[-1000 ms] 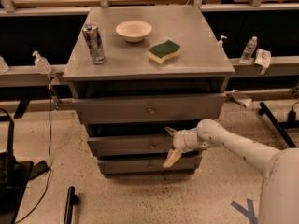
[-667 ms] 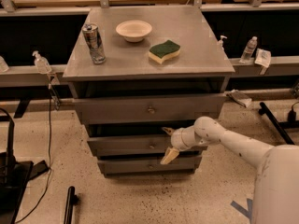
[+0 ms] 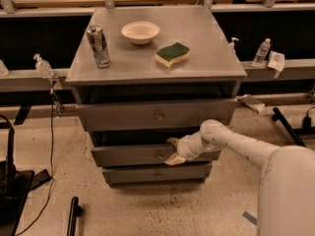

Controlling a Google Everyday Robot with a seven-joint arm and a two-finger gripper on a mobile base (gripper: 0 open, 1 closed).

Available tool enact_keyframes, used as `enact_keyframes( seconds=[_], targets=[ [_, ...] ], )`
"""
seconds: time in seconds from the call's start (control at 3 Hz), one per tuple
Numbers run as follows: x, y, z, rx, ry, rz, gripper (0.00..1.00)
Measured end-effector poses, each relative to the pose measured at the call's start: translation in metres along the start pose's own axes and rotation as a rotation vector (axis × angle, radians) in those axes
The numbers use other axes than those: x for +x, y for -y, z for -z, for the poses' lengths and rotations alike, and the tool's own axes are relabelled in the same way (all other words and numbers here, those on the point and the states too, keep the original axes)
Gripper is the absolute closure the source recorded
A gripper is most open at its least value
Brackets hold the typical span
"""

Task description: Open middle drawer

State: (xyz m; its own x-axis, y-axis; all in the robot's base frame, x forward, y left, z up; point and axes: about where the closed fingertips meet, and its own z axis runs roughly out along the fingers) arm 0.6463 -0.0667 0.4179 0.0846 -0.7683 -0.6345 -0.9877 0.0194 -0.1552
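Observation:
The grey cabinet has three drawers. The middle drawer (image 3: 128, 156) is the second one, with a flat grey front and a small round knob (image 3: 159, 156) at its centre. My gripper (image 3: 171, 151) comes in from the right on a white arm and sits at the knob, one tan finger above it and one below. The fingers are spread around the knob, with gaps showing. The top drawer (image 3: 123, 116) stands out a little from the cabinet; the bottom drawer (image 3: 147, 173) lies just below my gripper.
On the cabinet top (image 3: 202, 43) stand a metal can (image 3: 99, 45), a white bowl (image 3: 141, 32) and a green-and-yellow sponge (image 3: 173, 54). Bottles (image 3: 261, 52) stand on rails either side. A black stand (image 3: 10, 181) and a cable lie on the floor at left.
My gripper has moved left along the middle drawer front, from right of the knob to around it. The middle drawer has come out slightly.

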Motion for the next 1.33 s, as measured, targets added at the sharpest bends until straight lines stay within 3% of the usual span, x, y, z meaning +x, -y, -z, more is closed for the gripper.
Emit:
enact_keyframes(
  seconds=[0.67, 1.33],
  targets=[
    [-0.0064, 0.0014, 0.0076, 0.0, 0.0, 0.0, 1.0],
    [-0.0096, 0.0021, 0.0115, 0.0, 0.001, 0.0, 1.0]
  ],
)
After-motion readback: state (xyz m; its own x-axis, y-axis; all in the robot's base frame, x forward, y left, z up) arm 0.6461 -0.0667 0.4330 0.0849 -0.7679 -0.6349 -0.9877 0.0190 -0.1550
